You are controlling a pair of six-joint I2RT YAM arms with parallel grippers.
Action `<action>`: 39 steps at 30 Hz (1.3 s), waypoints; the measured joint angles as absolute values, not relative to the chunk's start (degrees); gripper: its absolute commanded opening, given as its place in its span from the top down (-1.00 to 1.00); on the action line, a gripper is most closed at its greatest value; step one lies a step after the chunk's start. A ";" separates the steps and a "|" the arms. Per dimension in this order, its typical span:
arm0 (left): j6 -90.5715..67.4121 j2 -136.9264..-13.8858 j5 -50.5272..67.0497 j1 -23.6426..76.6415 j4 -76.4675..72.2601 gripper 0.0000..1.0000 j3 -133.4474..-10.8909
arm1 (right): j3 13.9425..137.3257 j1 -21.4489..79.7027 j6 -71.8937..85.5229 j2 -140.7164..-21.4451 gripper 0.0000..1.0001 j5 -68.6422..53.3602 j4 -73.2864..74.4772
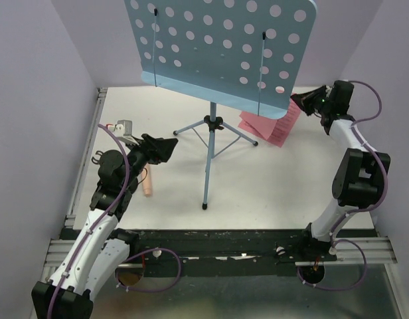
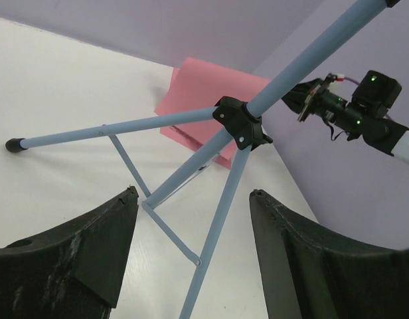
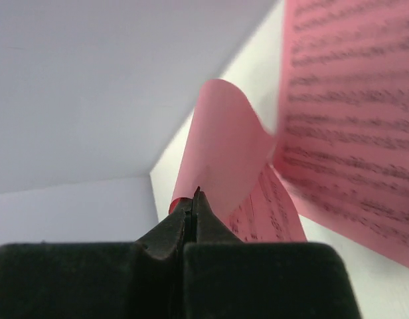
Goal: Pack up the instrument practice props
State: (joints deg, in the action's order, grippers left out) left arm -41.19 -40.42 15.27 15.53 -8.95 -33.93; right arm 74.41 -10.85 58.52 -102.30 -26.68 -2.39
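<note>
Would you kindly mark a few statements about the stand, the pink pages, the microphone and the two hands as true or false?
1. The music stand stands upright on its tripod legs. True.
2. The left hand is shut on one of the tripod legs. False: it is open with nothing gripped, and the legs lie beyond its fingers.
3. The right hand is shut on a pink sheet-music page. True.
4. The toy microphone rests on the stand's desk. False: it lies on the table beside the left arm.
</note>
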 measured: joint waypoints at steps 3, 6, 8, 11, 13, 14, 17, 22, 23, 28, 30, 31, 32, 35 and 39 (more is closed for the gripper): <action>-41.17 -40.25 15.27 15.79 -8.97 -0.54 -33.93 | 77.23 -10.70 60.27 -100.77 0.99 -26.09 -5.37; -41.19 -40.25 15.25 15.88 -8.95 -0.54 -33.93 | 78.89 -12.36 61.56 -100.79 0.99 -24.05 -5.02; -41.19 -40.36 15.25 15.90 -8.95 -0.54 -33.95 | 81.12 -14.20 61.23 -103.77 0.99 -22.70 -2.13; -41.19 -40.75 15.20 16.36 -8.93 -0.54 -33.95 | 80.34 -15.92 59.94 -109.10 0.99 -20.93 1.65; -41.19 -41.41 15.20 16.78 -8.91 -0.54 -34.02 | 78.39 -16.34 58.94 -111.90 0.99 -20.34 5.10; -41.19 -41.76 15.20 17.02 -8.91 -0.54 -34.06 | 77.76 -16.32 58.35 -113.10 0.99 -20.21 7.09; -41.28 -43.33 15.05 17.87 -8.86 -0.54 -34.17 | 76.53 -16.08 56.75 -114.48 0.99 -20.21 10.83; -41.67 -46.02 14.52 20.62 -8.73 -0.54 -35.16 | 76.47 -15.70 54.94 -113.99 0.99 -20.84 11.62; -41.69 -46.30 14.39 21.15 -8.82 -0.54 -35.27 | 76.42 -15.70 54.89 -113.99 0.99 -21.41 11.44; -41.69 -46.85 13.96 22.72 -8.73 -0.54 -35.35 | 75.61 -15.22 55.90 -113.97 0.99 -24.64 9.89; -41.69 -47.05 13.91 23.00 -8.45 -0.54 -35.57 | 76.31 -14.61 55.88 -113.97 0.99 -25.17 10.04; -41.69 -47.11 13.87 23.05 -8.38 -0.54 -35.77 | 76.84 -14.37 55.64 -113.97 0.99 -25.23 10.13; -41.69 -47.11 13.87 23.16 -8.34 -0.53 -35.90 | 77.28 -14.17 55.33 -113.97 0.99 -25.28 10.15; -41.67 -47.07 13.65 23.38 -8.43 -0.54 -36.01 | 77.87 -13.39 53.39 -113.97 0.99 -25.36 10.00; -41.69 -47.07 13.58 23.40 -8.45 -0.54 -36.01 | 78.13 -12.29 50.41 -114.02 0.99 -25.39 11.16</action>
